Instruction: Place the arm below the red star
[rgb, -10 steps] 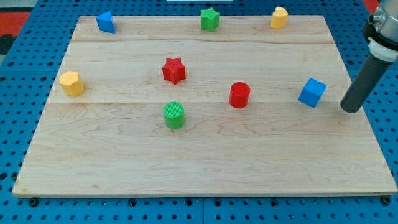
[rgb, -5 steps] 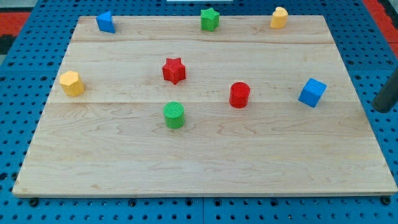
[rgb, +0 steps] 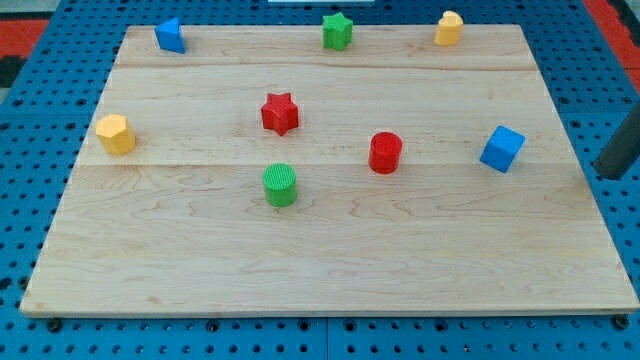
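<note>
Right now my tip (rgb: 608, 176) is showing only at the view's right edge, at about three o'clock, just off the wooden surface (rgb: 330, 270) and over the blue pegboard (rgb: 20, 200). No pincer is fitted to this rod, so nothing is being grasped or released.

The red star (rgb: 280, 113) is sitting left of the middle of the surface, well apart from my tip, which is lying far out at roughly three o'clock from it. The green cylinder (rgb: 281, 185) is standing near the star at six o'clock. The red cylinder (rgb: 385, 152) is sitting at about four o'clock from the star. The blue cube (rgb: 502, 149) is lying nearest my tip, at nine o'clock from it.

Along the top edge, the blue block (rgb: 170, 35) is resting at eleven o'clock, the green star (rgb: 338, 31) at twelve, and a yellow block (rgb: 449, 28) at one. Another yellow block (rgb: 115, 134) is sitting at nine o'clock near the left edge.
</note>
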